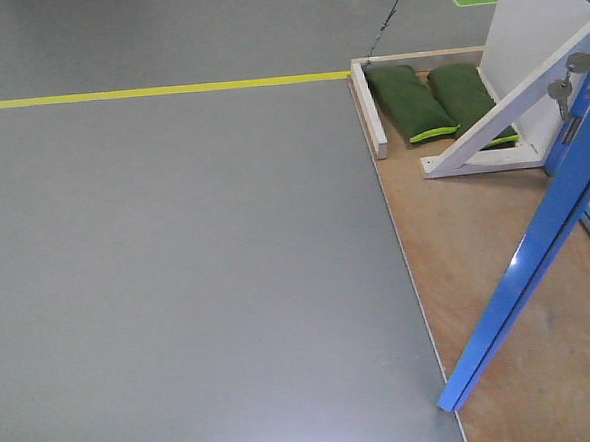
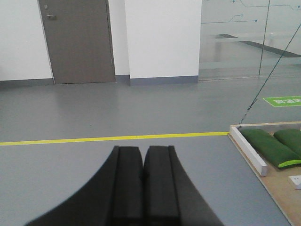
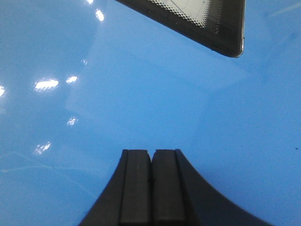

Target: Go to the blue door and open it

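We judge the step in hand to be the push itself: the base is already at the door, and the right gripper [image 3: 151, 157] has its two fingers pressed together on nothing, with the glossy face of the blue door [image 3: 141, 94] filling its view. We cannot tell whether the fingers actually touch the panel. To do this well, we should press with the closed fingertips square to the face, far from the hinge side, and roll the base forward slowly so the push follows the door's arc and does not skid across the slick paint. We should watch the wooden platform [image 1: 480, 290] at the wheels and steer clear of the white brace [image 1: 489, 109] and the green sandbags [image 1: 408, 104] behind it.

The left gripper [image 2: 142, 155] is likewise closed and empty, held over the grey floor [image 2: 70, 165] and looking towards the yellow line [image 2: 94, 139], well apart from the door.

In the front view the blue door [image 1: 520, 267] stands at the right on the platform, its thin edge turned towards us. Its long axis is upright; it reads there as a diagonal from the lower corner at the platform's edge up to the lock [image 1: 578, 62] at top right.
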Robot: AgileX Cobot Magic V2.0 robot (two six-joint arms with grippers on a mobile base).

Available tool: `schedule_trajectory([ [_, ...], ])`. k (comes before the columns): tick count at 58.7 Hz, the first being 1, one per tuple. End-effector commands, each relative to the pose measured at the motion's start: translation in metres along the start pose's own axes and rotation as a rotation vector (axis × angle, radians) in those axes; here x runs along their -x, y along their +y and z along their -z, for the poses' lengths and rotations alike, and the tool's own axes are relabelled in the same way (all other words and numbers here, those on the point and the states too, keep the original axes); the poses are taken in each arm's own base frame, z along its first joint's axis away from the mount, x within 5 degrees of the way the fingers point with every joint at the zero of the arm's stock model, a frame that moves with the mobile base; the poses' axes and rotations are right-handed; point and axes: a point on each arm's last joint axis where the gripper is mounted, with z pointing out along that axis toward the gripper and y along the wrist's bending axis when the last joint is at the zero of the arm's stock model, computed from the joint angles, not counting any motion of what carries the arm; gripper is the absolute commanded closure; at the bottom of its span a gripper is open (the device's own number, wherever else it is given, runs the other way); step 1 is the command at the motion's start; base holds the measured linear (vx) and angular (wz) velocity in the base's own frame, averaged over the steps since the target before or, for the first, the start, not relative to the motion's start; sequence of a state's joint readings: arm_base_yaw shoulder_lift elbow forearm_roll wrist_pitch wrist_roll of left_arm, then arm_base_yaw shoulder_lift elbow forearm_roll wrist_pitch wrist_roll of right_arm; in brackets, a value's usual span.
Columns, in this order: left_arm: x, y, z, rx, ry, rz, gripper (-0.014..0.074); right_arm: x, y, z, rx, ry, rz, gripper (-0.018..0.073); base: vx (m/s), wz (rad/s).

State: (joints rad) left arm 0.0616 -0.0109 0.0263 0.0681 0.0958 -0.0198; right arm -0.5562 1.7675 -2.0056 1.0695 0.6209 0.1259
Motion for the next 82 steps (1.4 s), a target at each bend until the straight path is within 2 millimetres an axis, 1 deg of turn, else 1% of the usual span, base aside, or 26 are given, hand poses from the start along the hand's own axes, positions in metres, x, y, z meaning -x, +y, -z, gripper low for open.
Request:
schedule_trajectory([
  [1,0.015,0.0,0.003,0.0,-0.118,0.008,0.0524,-0.026,0.025,-0.003,0.075,0.12,-0.001,0.0561,0.0,0.0],
  [9,0.015,0.0,0.003,0.0,-0.118,0.008,0.0524,-0.039,0.027,-0.009,0.081,0.179,-0.002,0.0561,0.0,0.0],
  [17,0.015,0.0,0.003,0.0,-0.118,0.008,0.0524,-0.046,0.031,-0.011,0.095,0.198,-0.009,0.0561,0.0,0.0],
  [82,0.015,0.0,0.003,0.0,-0.118,0.008,0.0524,-0.046,0.031,-0.011,0.094,0.198,-0.008,0.0561,0.0,0.0],
])
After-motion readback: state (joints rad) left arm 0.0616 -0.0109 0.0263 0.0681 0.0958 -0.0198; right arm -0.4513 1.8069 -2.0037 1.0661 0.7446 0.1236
